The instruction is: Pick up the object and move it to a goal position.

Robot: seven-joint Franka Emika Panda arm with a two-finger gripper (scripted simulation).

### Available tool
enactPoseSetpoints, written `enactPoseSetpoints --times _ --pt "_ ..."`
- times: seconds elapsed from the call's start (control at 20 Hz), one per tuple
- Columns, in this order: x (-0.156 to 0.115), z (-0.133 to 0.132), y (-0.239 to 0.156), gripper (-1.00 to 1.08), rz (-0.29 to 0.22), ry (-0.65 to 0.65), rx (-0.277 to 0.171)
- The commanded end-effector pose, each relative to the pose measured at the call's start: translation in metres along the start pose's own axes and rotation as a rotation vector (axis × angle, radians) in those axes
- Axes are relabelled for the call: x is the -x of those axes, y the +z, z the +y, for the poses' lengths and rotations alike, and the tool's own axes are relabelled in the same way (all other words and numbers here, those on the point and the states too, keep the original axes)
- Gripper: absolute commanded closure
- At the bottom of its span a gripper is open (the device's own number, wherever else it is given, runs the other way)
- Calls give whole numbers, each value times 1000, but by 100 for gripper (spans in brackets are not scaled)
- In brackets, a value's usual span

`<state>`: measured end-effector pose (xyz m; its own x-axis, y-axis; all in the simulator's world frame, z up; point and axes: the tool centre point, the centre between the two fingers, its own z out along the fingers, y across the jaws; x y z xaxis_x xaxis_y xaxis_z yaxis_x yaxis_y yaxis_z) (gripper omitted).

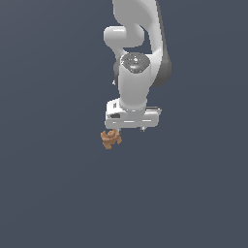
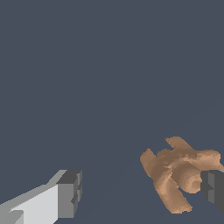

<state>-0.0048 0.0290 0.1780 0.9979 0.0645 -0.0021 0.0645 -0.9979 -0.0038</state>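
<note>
The object [image 1: 110, 139] is a small orange-brown lumpy figure with knobby protrusions, lying on the dark grey floor. In the exterior view it sits just below the white gripper [image 1: 130, 129], toward that view's left end of the hand. In the wrist view the object [image 2: 175, 171] lies between the two fingers, close against one dark fingertip [image 2: 213, 186] and far from the other [image 2: 69, 194]. The gripper [image 2: 141, 190] is open wide and holds nothing. Whether the near fingertip touches the object I cannot tell.
The floor [image 1: 53, 193] is a plain dark grey surface all around. The white arm [image 1: 135, 48] rises behind the gripper in the exterior view. No other objects or goal marker show.
</note>
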Motion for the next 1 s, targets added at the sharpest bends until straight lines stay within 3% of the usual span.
enactPoseSetpoints --times 0.0,0.6,0.95 --pt "0 0 0 -92 0 0 0" --pt "-9 1 -19 -92 28 -13 -6" --pt "-6 6 -14 -92 26 50 -7"
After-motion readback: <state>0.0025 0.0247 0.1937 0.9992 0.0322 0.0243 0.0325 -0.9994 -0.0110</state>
